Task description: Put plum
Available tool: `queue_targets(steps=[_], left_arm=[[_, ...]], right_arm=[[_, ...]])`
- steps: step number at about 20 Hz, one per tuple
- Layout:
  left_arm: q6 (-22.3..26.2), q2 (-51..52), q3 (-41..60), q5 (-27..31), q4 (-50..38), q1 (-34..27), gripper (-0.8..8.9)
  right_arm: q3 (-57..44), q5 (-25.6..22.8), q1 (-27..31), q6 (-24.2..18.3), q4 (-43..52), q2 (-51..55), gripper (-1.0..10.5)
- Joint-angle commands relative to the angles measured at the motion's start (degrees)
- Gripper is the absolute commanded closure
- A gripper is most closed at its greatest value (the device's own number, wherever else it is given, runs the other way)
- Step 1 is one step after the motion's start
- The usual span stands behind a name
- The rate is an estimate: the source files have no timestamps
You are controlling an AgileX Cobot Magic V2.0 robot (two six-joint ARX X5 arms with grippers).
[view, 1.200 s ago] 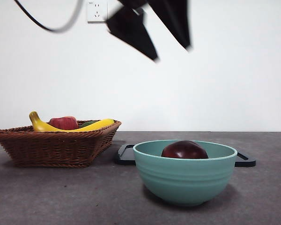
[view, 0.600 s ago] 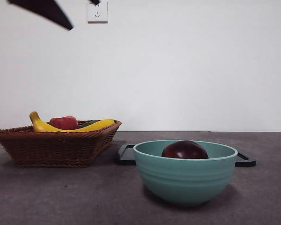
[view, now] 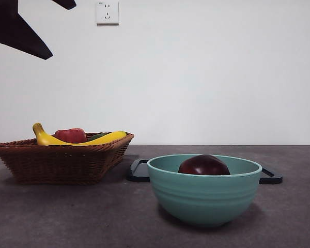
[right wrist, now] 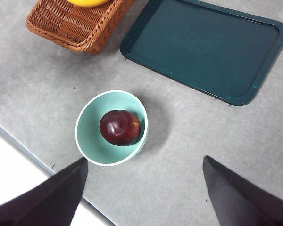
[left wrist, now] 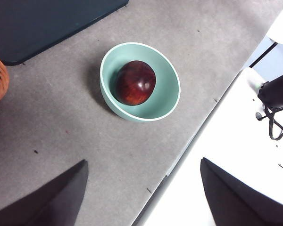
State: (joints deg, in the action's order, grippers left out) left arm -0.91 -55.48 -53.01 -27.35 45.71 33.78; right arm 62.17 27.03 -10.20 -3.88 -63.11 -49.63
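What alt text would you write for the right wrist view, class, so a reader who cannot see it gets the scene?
A dark maroon plum lies in a pale green bowl on a grey table. Beyond the bowl are an empty dark green tray and the corner of a wicker basket. The right gripper hangs high above, fingers apart, holding nothing.

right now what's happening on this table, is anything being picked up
Nothing is being held. The plum sits inside the teal bowl, which stands on the grey table in front of a dark tray. Both grippers are high above the table, open and empty: the left gripper and the right gripper each look down on the bowl. A wicker basket off to the side holds a banana and a red apple.
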Motion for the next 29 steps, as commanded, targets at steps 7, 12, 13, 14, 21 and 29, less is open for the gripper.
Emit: queue_targets(steps=[7, 12, 13, 14, 21, 29], left_arm=[[-0.22, -0.28, -0.55, -0.37, -0.66, 0.37, 4.39], [-0.20, -0.28, -0.55, -0.37, -0.68, 0.37, 4.39], [-0.20, -0.28, -0.55, -0.35, -0.70, 0.37, 4.39], [-0.20, -0.31, -0.55, -0.37, -0.70, 0.37, 4.39], [-0.20, -0.31, -0.55, -0.35, -0.70, 0.37, 4.39], [-0.20, -0.31, -0.55, -0.33, -0.70, 0.37, 4.39]], right_arm=[[-10.73, 0.42, -7.37, 10.16, 12.13, -5.53, 5.6], [-14.40, -5.27, -15.61, 13.97, 22.40, -14.27, 5.9], [-14.40, -7.56, -17.20, 13.99, 23.89, -16.57, 5.9], [-14.40, -9.18, -18.21, 14.03, 25.00, -18.18, 5.9], [-14.40, -17.75, -22.71, 14.51, 31.63, -29.20, 6.9], [-14.40, -18.01, -23.98, 14.49, 34.95, -34.21, 8.7]])
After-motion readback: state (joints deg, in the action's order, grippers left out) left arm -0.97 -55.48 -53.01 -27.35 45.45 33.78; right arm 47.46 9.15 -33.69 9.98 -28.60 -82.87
